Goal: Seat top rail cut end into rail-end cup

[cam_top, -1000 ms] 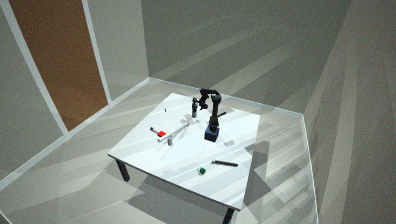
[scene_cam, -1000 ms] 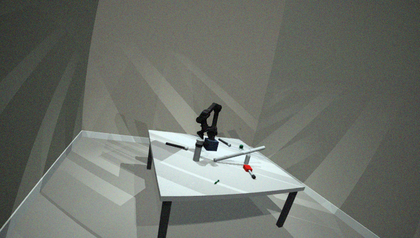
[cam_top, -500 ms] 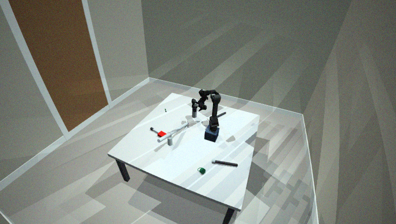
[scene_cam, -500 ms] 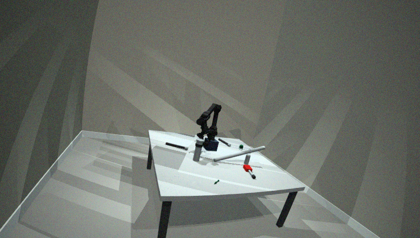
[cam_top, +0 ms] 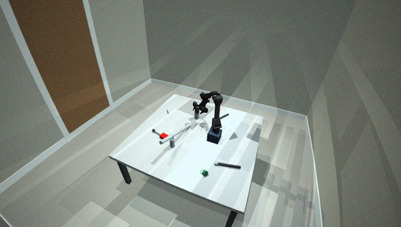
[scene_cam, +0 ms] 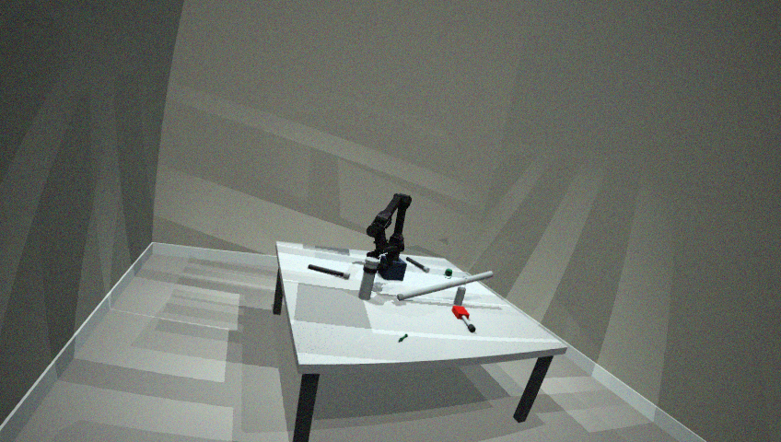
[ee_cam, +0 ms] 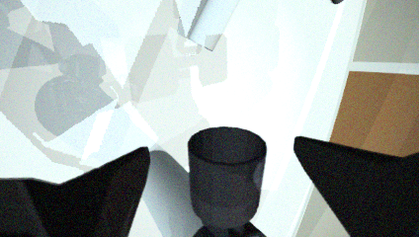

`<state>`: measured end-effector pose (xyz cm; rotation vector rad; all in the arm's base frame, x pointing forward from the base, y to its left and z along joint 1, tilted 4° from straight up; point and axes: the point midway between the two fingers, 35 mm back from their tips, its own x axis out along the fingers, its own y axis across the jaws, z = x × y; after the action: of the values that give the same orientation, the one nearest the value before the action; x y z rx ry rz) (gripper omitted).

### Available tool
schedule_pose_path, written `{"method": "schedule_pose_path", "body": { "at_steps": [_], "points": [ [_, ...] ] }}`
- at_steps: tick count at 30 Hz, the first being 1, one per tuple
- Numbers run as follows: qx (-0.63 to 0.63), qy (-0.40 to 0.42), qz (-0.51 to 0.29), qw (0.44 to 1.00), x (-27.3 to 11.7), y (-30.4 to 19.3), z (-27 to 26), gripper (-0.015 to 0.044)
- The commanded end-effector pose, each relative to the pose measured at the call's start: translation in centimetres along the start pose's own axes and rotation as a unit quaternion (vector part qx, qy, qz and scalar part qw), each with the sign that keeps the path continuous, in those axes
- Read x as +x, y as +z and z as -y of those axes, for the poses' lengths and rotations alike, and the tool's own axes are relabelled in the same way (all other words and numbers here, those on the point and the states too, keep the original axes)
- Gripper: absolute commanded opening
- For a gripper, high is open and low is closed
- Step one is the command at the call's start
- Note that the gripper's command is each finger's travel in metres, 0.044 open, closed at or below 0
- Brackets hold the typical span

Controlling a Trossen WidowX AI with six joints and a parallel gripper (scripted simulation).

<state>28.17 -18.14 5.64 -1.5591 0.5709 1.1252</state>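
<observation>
The pale rail [cam_top: 177, 133] [scene_cam: 438, 287] [ee_cam: 214, 25] slants across the small post [cam_top: 172, 143] [scene_cam: 460, 296]; its near end is apart from the big post and outside the cup. The grey big post [cam_top: 196, 116] [scene_cam: 365, 287] [ee_cam: 170, 195] stands upright with the dark band [scene_cam: 370, 268] near its top. The dark rail-end cup [ee_cam: 227, 185] shows its empty mouth in the wrist view. My gripper [cam_top: 197, 109] [scene_cam: 378, 256] [ee_cam: 223, 148] is open, fingers on either side of the cup with gaps, holding nothing. The loop cap is too small to make out.
A red-headed tool [cam_top: 163, 135] [scene_cam: 460, 312] lies beside the small post. Dark rods [cam_top: 229, 165] [scene_cam: 327, 270] lie on the table [cam_top: 185, 179] [scene_cam: 339, 350]. A green pail-like object [cam_top: 204, 172] [scene_cam: 448, 272] and a small green piece [cam_top: 167, 111] [scene_cam: 402, 337] lie farther off.
</observation>
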Motion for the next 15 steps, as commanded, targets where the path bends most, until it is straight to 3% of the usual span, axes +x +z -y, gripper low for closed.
{"method": "schedule_pose_path", "body": {
  "at_steps": [1,14,15],
  "points": [
    [0.002,0.002,-0.001,1.0,0.7,0.0,0.0,0.044],
    [0.002,0.001,0.0,1.0,2.7,0.2,-0.1,0.044],
    [0.002,0.001,0.0,1.0,2.7,0.2,-0.1,0.0414]
  ]
}}
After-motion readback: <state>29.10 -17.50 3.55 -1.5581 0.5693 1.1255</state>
